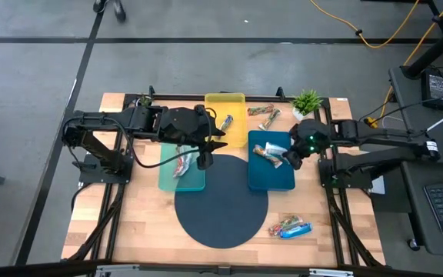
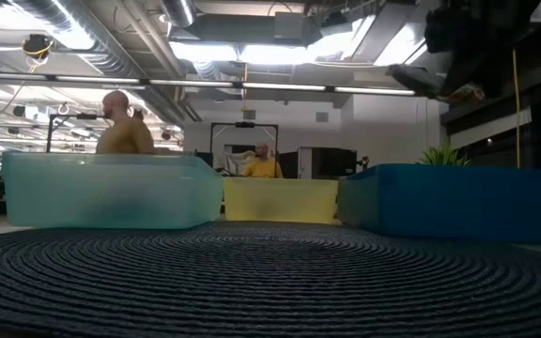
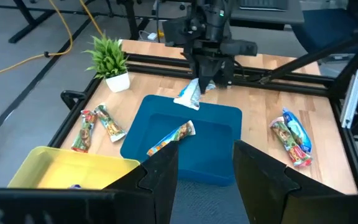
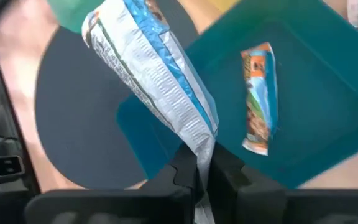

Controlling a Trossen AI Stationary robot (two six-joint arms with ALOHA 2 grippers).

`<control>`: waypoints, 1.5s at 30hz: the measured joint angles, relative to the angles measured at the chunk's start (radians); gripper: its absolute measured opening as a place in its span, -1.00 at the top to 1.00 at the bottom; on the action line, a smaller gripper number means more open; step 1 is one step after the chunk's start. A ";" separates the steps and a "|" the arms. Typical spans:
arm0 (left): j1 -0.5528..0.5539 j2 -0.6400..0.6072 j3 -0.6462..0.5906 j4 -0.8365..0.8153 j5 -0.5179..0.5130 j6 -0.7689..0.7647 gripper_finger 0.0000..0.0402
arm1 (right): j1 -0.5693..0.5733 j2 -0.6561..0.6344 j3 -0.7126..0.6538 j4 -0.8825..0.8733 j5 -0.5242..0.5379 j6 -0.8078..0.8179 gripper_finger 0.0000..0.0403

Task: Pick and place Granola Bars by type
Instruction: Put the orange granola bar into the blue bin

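My right gripper (image 1: 291,158) is shut on a blue-white granola bar (image 4: 154,68) over the right part of the blue tray (image 1: 275,178). An orange-blue bar (image 1: 266,152) lies flat in that tray. My left gripper (image 3: 207,180) hangs part open above the front of the yellow tray. The pale green tray (image 1: 168,181) holds a reddish bar (image 1: 181,164). The yellow tray (image 1: 225,104) holds one bar (image 1: 227,121). Two bars (image 1: 264,114) lie on the wood at the far side. Two more bars (image 1: 291,228) lie near the front right. My right gripper pinches the bar's flat crimped end (image 4: 202,146) between its two fingers. The fingers slant down from the table's right side, in line with the bar. The bar sticks out past the fingertips, tilted, lifted clear above the blue tray (image 3: 188,94).
A dark round mat (image 1: 221,208) lies in front of the trays. Small potted plants stand at the far right (image 1: 307,100) and far left (image 1: 144,100). A black frame (image 1: 337,200) borders the table. People (image 2: 125,131) show in the room behind.
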 joint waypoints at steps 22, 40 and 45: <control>0.000 0.000 0.000 -0.001 -0.022 -0.033 0.29 | -0.008 0.347 -0.004 0.054 0.000 -0.173 0.91; 0.000 0.000 0.000 -0.059 -0.021 -0.030 0.29 | 0.024 0.525 -0.004 0.099 0.009 -0.138 0.83; 0.000 0.000 0.000 -0.059 -0.022 -0.030 0.29 | 0.043 0.553 -0.004 0.135 0.024 -0.120 0.92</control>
